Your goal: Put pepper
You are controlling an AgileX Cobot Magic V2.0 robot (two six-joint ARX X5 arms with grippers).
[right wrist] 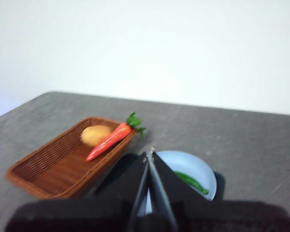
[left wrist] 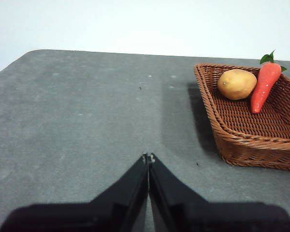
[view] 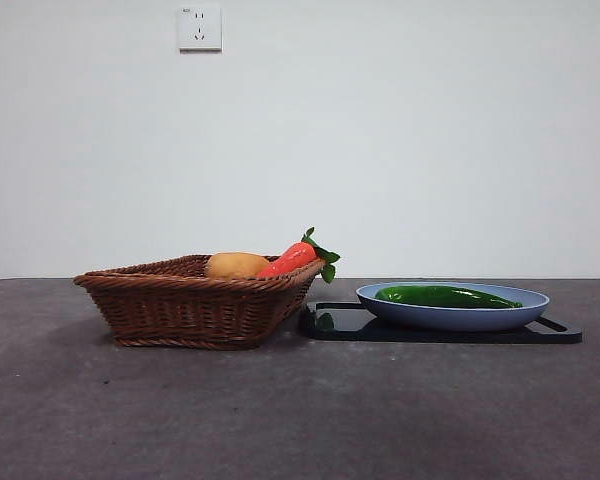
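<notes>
The glossy dark-green pepper [view: 445, 296] lies flat in a light-blue plate [view: 454, 316] on a black tray [view: 340, 326], right of the wicker basket [view: 195, 305]. In the right wrist view part of the pepper [right wrist: 189, 182] shows in the plate [right wrist: 198, 170], partly hidden by my jaws. My right gripper [right wrist: 149, 154] is shut and empty, raised above the plate. My left gripper [left wrist: 148, 157] is shut and empty over bare table, apart from the basket [left wrist: 241, 140]. Neither gripper shows in the front view.
The basket holds a potato [view: 236, 265] and a red-orange carrot with green leaves [view: 292, 257] leaning on its rim nearest the plate. The dark grey table [view: 280, 410] stretches in front. A white wall with a socket [view: 199, 28] stands behind.
</notes>
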